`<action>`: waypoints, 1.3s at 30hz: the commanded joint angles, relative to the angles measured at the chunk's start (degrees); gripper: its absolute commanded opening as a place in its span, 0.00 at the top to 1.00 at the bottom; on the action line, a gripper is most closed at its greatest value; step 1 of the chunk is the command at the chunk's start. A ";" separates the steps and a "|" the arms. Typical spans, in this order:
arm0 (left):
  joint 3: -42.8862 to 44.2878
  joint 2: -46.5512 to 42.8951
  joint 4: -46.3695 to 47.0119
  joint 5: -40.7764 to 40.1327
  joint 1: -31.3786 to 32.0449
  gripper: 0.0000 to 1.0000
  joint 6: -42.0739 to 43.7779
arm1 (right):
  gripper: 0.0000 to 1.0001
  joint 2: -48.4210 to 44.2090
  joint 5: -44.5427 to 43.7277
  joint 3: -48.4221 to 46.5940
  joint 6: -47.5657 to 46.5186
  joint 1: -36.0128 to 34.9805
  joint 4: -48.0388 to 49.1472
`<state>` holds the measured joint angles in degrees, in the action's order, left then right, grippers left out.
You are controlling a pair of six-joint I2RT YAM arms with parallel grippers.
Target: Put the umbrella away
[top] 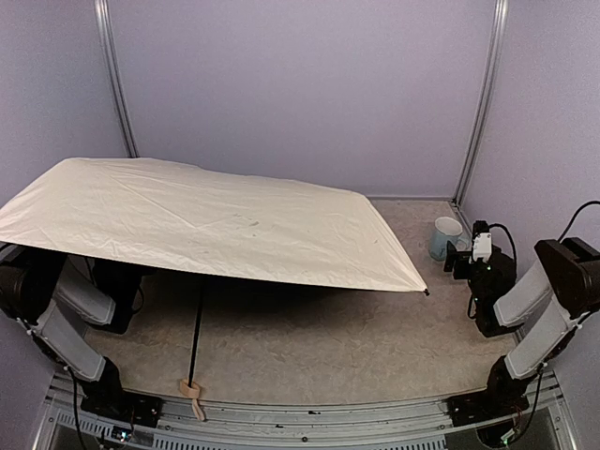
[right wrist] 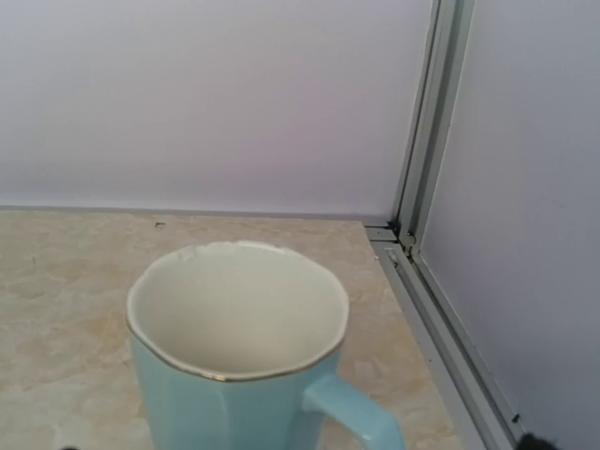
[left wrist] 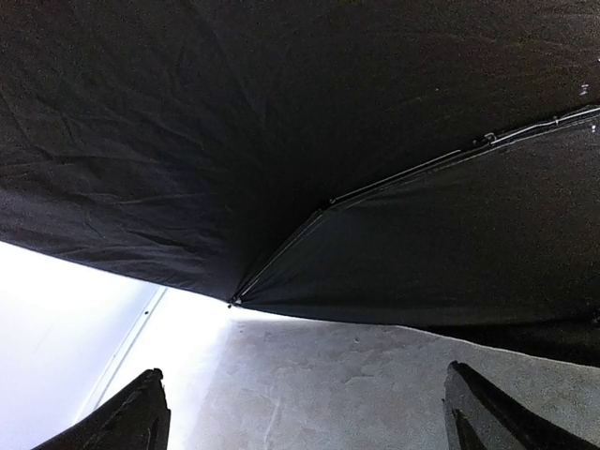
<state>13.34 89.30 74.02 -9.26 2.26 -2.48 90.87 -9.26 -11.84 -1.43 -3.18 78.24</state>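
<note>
Umbrella (top: 206, 220) lies open, its canopy above your left gripper (left wrist: 305, 417), whose fingers sit wide apart. Your right gripper (top: 457, 260) faces a light-blue mug (right wrist: 234, 375); it is parted wide.

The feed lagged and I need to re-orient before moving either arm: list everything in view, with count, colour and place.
umbrella: one, open, cream on top and black underneath, spread over the left and middle of the table.
shaft: one, thin and black, running from under the canopy toward the near edge.
strap: one, tan, at the near edge at the shaft's end.
mug: one, light blue with a white inside, upright in the far right corner.
table: one, beige and marbled.
walls: lilac, around the table.
left pincer: one, black, under the canopy, fingers apart, holding nothing.
right pincer: one, black, beside the mug and facing it; it is open.
</note>
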 commanded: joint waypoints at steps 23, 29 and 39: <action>7.52 -42.08 -61.71 -4.24 29.84 0.18 -29.19 | 0.00 -0.09 0.38 -0.47 0.20 0.90 0.00; 5.75 -48.20 -59.34 -0.48 40.10 0.14 -27.14 | 0.00 -0.08 0.38 -0.47 0.20 0.90 0.07; 5.40 -39.19 -64.07 -2.97 44.41 0.22 -29.40 | 0.00 -0.08 0.38 -0.47 0.20 0.90 0.12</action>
<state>19.53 47.48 12.95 -9.23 46.37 -30.63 90.87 -8.99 -11.84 -1.41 -3.07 77.87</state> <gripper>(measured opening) 0.834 0.997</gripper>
